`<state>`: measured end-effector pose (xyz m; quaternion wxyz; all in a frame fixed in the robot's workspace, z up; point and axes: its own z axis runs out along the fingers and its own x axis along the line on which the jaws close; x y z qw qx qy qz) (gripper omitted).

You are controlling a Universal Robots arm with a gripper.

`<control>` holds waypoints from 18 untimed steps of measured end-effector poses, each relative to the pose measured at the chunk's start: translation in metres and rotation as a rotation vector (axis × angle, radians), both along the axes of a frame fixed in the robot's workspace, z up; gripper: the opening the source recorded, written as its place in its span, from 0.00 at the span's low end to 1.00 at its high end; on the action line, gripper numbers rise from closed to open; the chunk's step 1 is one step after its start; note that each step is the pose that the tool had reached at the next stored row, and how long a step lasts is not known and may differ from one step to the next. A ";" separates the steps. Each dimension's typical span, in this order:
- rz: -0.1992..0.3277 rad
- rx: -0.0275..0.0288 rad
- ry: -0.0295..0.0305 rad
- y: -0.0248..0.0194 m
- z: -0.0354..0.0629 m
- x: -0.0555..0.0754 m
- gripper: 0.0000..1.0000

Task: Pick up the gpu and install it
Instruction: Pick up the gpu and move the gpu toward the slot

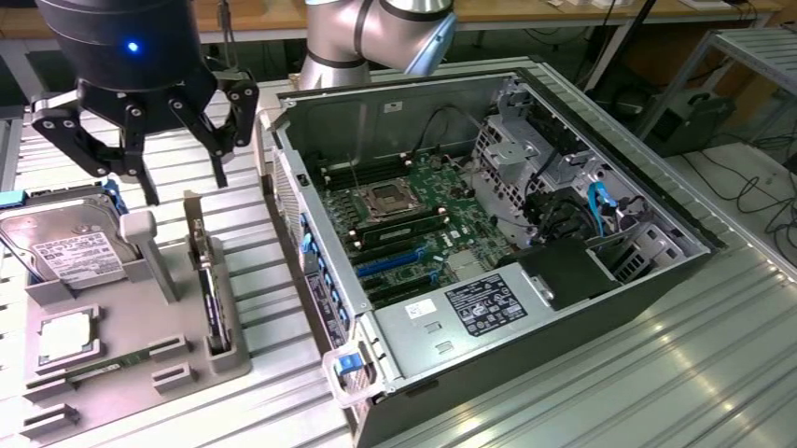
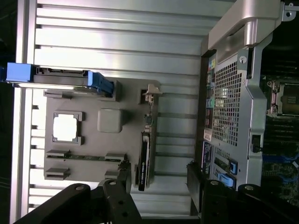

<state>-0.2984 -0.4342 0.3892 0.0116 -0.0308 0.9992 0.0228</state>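
Checking in from the remote desk: the hand [image 1: 182, 184] hangs in the upper left of the exterior view with its fingers spread wide apart and nothing between them. It's hovering above the grey holder tray [image 1: 140, 303] that sits on the ribbed metal table [image 1: 648, 373], not touching anything. The gpu [image 1: 213, 285] is parked in that tray at the left of the frame, standing on its edge in a slot along the tray's side nearest the computer case [image 1: 498, 86], with its pale bracket end sticking up just below the fingertips. In the wrist view the gpu [image 2: 145, 161] shows edge-on as a thin dark strip, and its near end falls between the hand's [image 2: 159, 189] two dark fingers [image 2: 117, 198], closer to one of them. The hard drive [image 1: 62, 247] with its white label sits at the tray's far left. The case is open in the middle of the frame, motherboard [image 1: 398, 219] exposed.
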 end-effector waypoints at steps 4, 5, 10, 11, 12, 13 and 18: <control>0.001 0.0002 0.0000 -0.0062 -0.0012 0.000 0.60; 0.002 0.0001 0.0001 -0.0081 -0.0015 0.000 0.60; 0.003 0.0005 0.0001 -0.0190 -0.0042 0.000 0.60; 0.003 0.0006 0.0000 -0.0204 -0.0053 0.000 0.60; 0.003 0.0007 0.0000 -0.0215 -0.0063 0.000 0.60; 0.003 0.0007 0.0001 -0.0233 -0.0076 0.000 0.60; 0.004 0.0009 -0.0002 -0.0327 -0.0130 0.000 0.60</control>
